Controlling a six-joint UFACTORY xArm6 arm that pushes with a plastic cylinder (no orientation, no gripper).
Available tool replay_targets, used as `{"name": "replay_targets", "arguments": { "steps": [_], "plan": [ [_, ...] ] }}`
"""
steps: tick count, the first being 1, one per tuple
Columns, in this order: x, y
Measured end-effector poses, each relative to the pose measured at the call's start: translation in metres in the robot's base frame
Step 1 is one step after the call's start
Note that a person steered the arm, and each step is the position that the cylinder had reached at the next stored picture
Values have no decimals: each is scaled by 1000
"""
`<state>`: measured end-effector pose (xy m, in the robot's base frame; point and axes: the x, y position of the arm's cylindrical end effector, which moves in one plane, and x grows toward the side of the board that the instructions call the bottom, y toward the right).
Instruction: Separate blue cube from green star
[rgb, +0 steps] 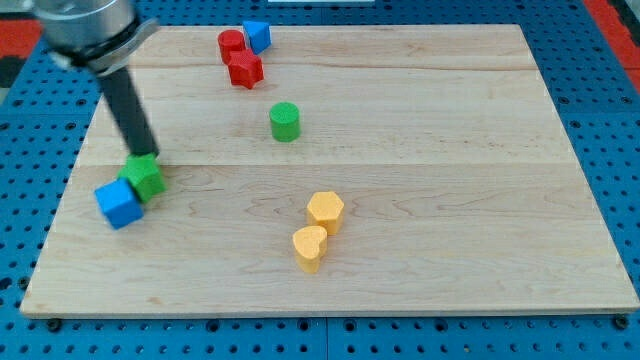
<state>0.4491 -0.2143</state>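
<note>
With no gripper to open or close, we are resting our tip (148, 155) against the green star (146, 176), touching the blue cube (119, 203) near the worktop's (450, 120) left edge, risking shoving both off together.

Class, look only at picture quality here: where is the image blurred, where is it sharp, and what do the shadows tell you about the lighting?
Camera view: the arm's grey housing at the view's top left is blurred; the blocks are sharp, such as the blue cube touching the green star, with my tip at the star's top edge. Shadows are short and soft, so the light seems diffuse and overhead; no strong glare on the board.
</note>
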Motion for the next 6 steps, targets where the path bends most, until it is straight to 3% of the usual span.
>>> {"name": "replay_targets", "arguments": {
  "steps": [1,2,3,5,6],
  "plan": [
    [-30,-23],
    [-30,-50],
    [19,-58],
    [74,-30],
    [47,-48]
  ]
}}
